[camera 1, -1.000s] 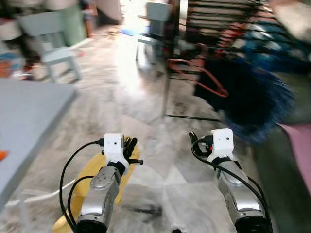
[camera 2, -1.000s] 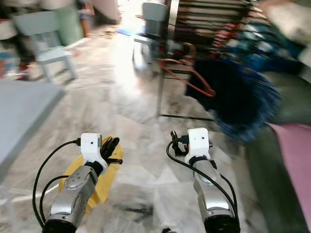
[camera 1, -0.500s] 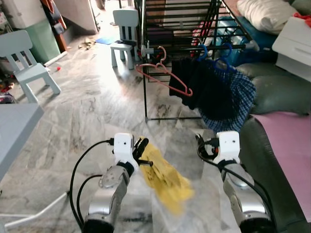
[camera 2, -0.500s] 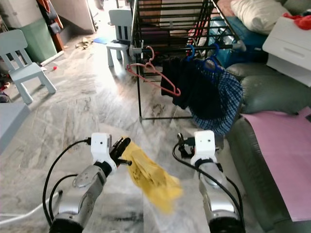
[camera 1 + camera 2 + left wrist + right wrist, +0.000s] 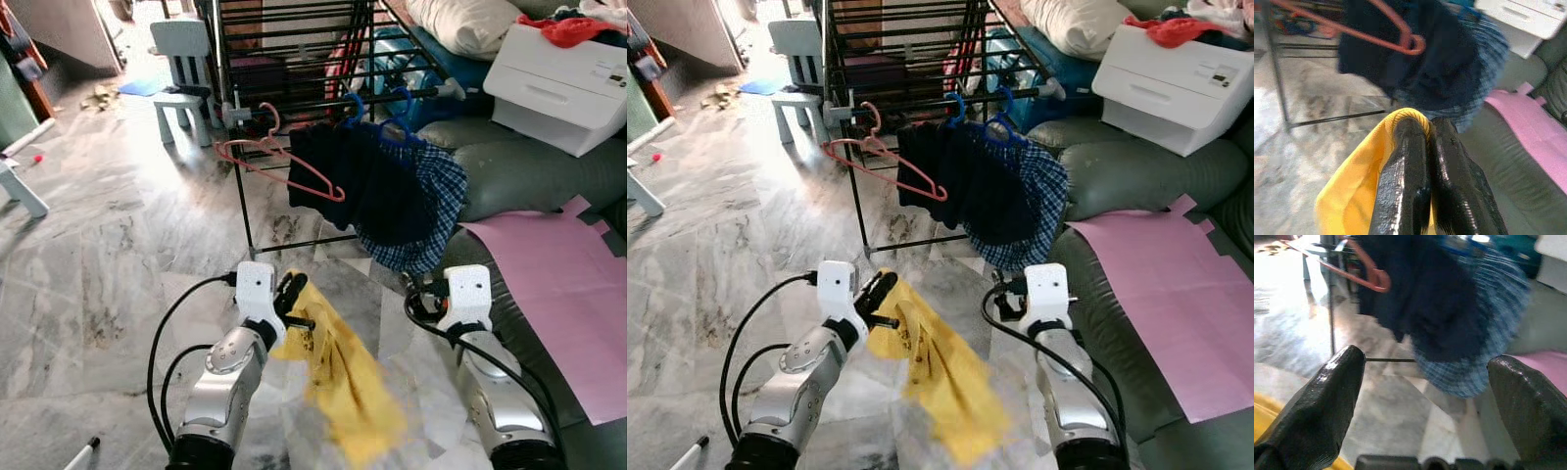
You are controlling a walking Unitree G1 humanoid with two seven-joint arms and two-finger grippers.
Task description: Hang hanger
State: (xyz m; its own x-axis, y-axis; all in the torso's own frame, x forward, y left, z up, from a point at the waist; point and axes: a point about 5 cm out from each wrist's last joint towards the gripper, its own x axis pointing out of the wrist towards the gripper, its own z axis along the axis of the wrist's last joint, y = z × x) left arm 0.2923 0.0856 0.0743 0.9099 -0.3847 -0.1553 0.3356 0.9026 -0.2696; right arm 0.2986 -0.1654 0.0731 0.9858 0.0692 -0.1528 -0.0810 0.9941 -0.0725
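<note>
The left pincer (image 5: 294,299) was clamped tight on a yellow cloth (image 5: 343,377), its two black fingers (image 5: 1415,171) pressed together with the fabric folded over their tips, and the cloth trailed down and away below it toward the marble floor (image 5: 108,264). Over on the other side, the right pincer (image 5: 1425,396) stood wide apart, holding nothing, level with the left and a little way to its right. Straight ahead of both pincers rose the black drying rack (image 5: 284,59), and there was the pink hanger (image 5: 279,162), bare, hooked on the rack's near rail, above and beyond the left pincer. Just beside it, a dark garment (image 5: 362,186) and a blue checked garment (image 5: 431,211) hung on blue hangers (image 5: 397,103), ahead of the right pincer. Beyond the right pincer lay a grey-green sofa (image 5: 529,176) with a pink sheet (image 5: 558,274) on it and a white box (image 5: 558,78) further back; its small label was too tiny to read. A pale blue child's chair (image 5: 181,69) stood far off past the rack.
</note>
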